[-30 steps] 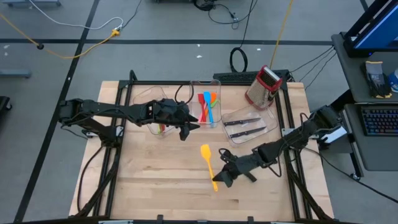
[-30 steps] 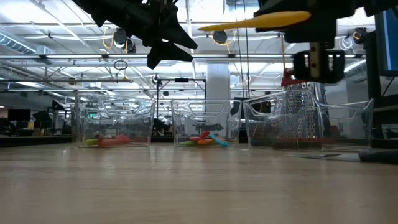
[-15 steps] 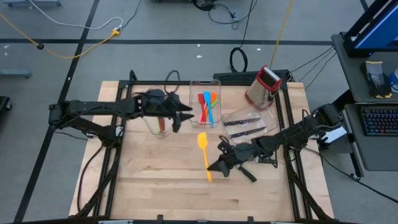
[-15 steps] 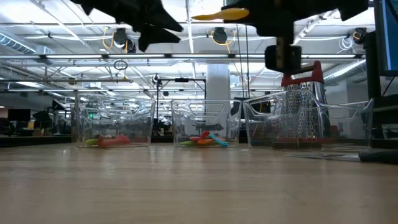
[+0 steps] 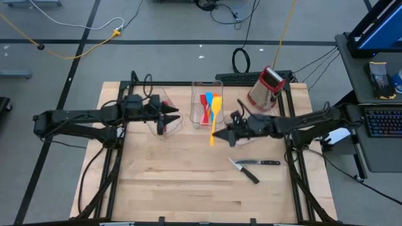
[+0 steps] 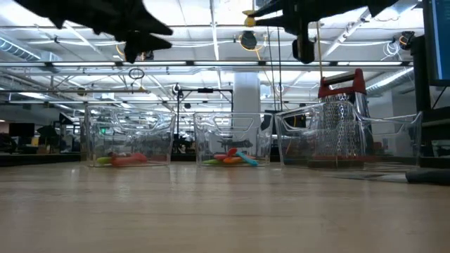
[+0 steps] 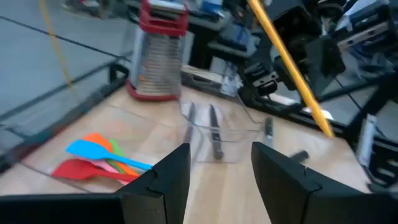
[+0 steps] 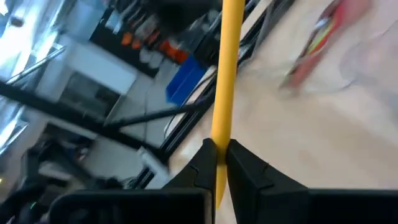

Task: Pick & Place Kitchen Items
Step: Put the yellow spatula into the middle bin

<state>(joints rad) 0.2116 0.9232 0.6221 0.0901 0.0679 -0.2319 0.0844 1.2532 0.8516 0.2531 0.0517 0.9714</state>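
So the right gripper (image 5: 221, 132) is pinching the long yellow plastic spatula (image 5: 215, 114) by its handle end, blade already poking over the middle clear plastic bin (image 5: 196, 85). Left gripper (image 5: 164, 117) hangs half-spread, empty, farther off.

Robotics lab or test hall, not a kitchen. Grey concrete floor (image 5: 63, 25) marked with dark tape lines; loose yellow and black cables trail across it. Wooden bench top (image 5: 169, 176) sits in a black metal frame. At one side, a desk with a keyboard (image 5: 383, 122) and a blue-lit screen (image 5: 380, 19). Looking level across the bench: open ceiling with exposed trusses (image 6: 211, 67), strip lights, a white column (image 6: 246, 98), more workstations further back.
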